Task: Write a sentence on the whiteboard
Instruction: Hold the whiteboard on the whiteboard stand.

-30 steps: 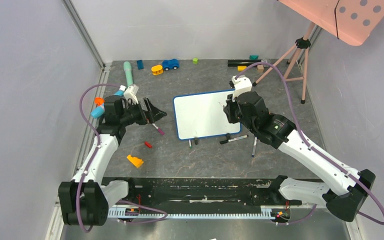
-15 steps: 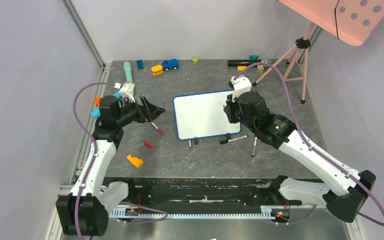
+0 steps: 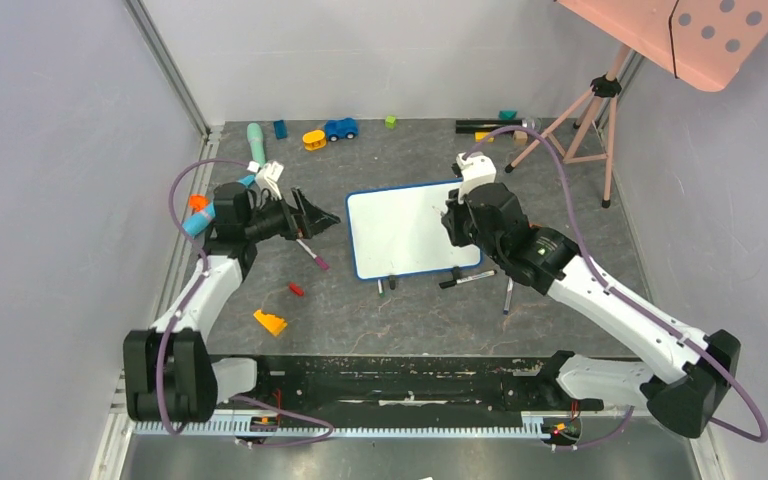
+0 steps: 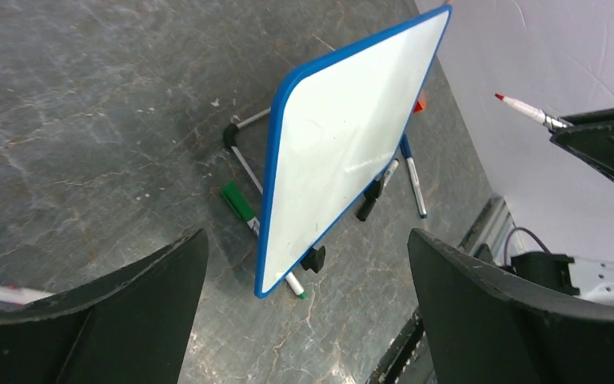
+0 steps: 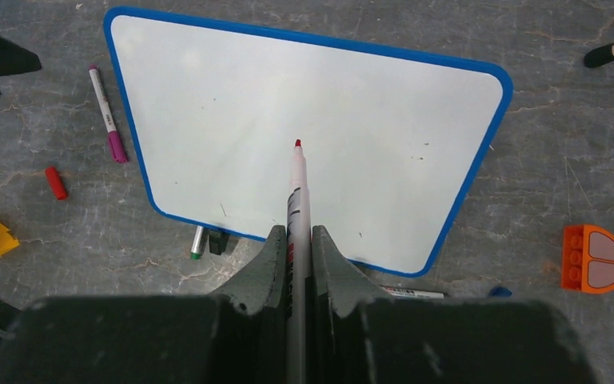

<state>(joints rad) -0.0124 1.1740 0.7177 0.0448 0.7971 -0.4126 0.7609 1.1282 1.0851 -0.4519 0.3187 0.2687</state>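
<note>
the right wrist view looked straight down the white red-tipped marker (image 5: 297,192) clenched between the closed fingers of the right gripper (image 5: 300,240), its tip lined up over the middle of the small rectangular whiteboard with the thin blue rounded frame (image 5: 208,104); from there i could not tell whether tip and board met; the left wrist view showed the marker (image 4: 524,108) out in the air, apart from the whiteboard (image 4: 344,144), with the dark right gripper (image 4: 600,144) behind it; that view also showed the board tilted up on small black feet (image 4: 313,258), which the top view flattened out; the left gripper (image 4: 305,238) was released, fingers spread wide and holding nothing.

from above, the whiteboard (image 3: 405,230) sat mid-bench between the left gripper (image 3: 315,215) and the right gripper (image 3: 457,215), its face plain white with a few faint specks; the bench (image 3: 380,325) was a dark grey marbled sheet closed in by pale grey walls; a pink dotted panel (image 3: 705,35) on a pink tripod (image 3: 585,110) stood at the far right corner.

a purple-capped marker (image 3: 312,255) lay just left of the board; a small red cap (image 3: 296,289) and a yellow brick (image 3: 270,322) lay nearer the arms; a green-ended marker (image 3: 380,287), a black marker (image 3: 468,279) and a blue marker (image 3: 508,295) lay by the board's near edge; an orange brick (image 5: 593,258) showed in the right wrist view, while from above the right arm crossed that side and only a sliver of it showed; a blue toy car (image 3: 340,128) and a teal cylinder (image 3: 256,145) lay toward the far wall.
</note>
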